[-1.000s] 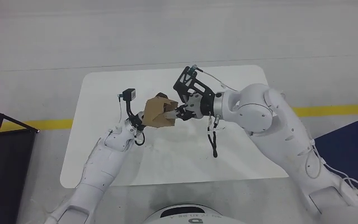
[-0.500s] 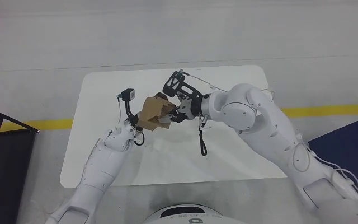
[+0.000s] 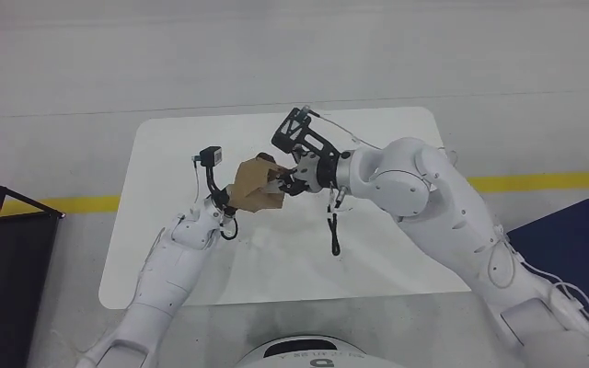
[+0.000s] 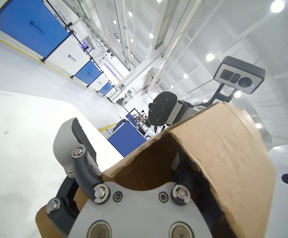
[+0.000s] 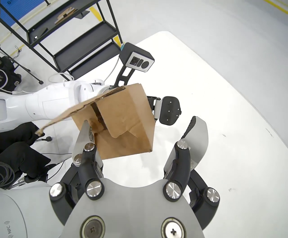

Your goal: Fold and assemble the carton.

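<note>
Brown corrugated cardboard: a small, half-formed carton hangs tilted in the air over the middle of the white, round-cornered bench, between the robot's two hands. One long flap juts out loose from its open end, and a shorter flap lies folded against the face turned to the right wrist camera.

The left hand carries the carton from the open side. Its fingers are spread, one of them reaching inside the cardboard. The other finger, ribbed-padded, stands outside, just beside a wall.

The right hand meets the carton from the opposite side, its jaws also wide apart. One metal finger lies against the folded face near the loose flap; its partner is well clear, with bare bench beneath it.

A black cable dangles from the right arm over the bench.

Beyond the bench, a yellow line crosses the pale grey floor. A black metal shelf rack stands off to one side — flat scraps of cardboard rest on its top shelf.
</note>
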